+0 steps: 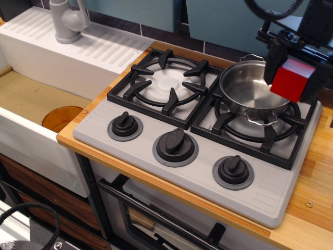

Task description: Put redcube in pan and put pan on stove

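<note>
Sink (36, 112) fills the bench's left end; not part of the job. Stove (135, 138) takes the middle and right, left burner bare. Pan (250, 94) sits upright on the right burner grate, toward the bench's rear right corner, mouth up and empty; being round, it has no long axis, though one wire handle faces the front edge.

Gripper (294, 78) is clamped on the redcube (292, 79), holding it in the air over the pan's right rim, not over the bowl's centre. Cube rides tilted, one corner lowest; no long axis either.

Risks, as I judge them: release here and the cube clips the rim, bouncing onto the grate or bench. Descending off-centre, the gripper could knock the light pan askew on the grate.
</note>
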Motion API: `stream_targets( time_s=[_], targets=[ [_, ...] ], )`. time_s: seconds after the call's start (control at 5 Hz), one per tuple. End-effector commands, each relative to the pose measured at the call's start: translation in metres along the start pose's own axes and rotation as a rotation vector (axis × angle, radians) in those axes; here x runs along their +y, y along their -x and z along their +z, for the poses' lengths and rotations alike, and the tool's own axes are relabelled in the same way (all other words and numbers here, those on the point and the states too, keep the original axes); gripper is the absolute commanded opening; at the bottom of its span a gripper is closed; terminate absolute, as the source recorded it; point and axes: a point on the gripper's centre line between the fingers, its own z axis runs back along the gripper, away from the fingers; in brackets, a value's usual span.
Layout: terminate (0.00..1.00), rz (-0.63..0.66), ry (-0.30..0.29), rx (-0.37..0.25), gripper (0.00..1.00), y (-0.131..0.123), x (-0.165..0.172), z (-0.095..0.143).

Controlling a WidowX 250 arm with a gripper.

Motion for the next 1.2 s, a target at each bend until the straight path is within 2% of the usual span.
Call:
stream_targets(
  time_s=[0.0,0.4,0.6,0.8,1.0],
  targets=[
    [0.0,-0.05,0.026,-0.07,0.0,-0.041,0.025,0.011],
    [0.0,-0.082,0.043,-0.087,0.0,-0.058,0.034,-0.001],
    [0.0,-0.071,0.038,-0.092,0.0,-0.059,0.032,-0.007],
    [0.0,-0.054,0.026,-0.082,1.0,-0.053,0.027,-0.003],
    [0.0,-0.054,0.022,-0.073,1.0,-0.047,0.023,0.004]
  ],
)
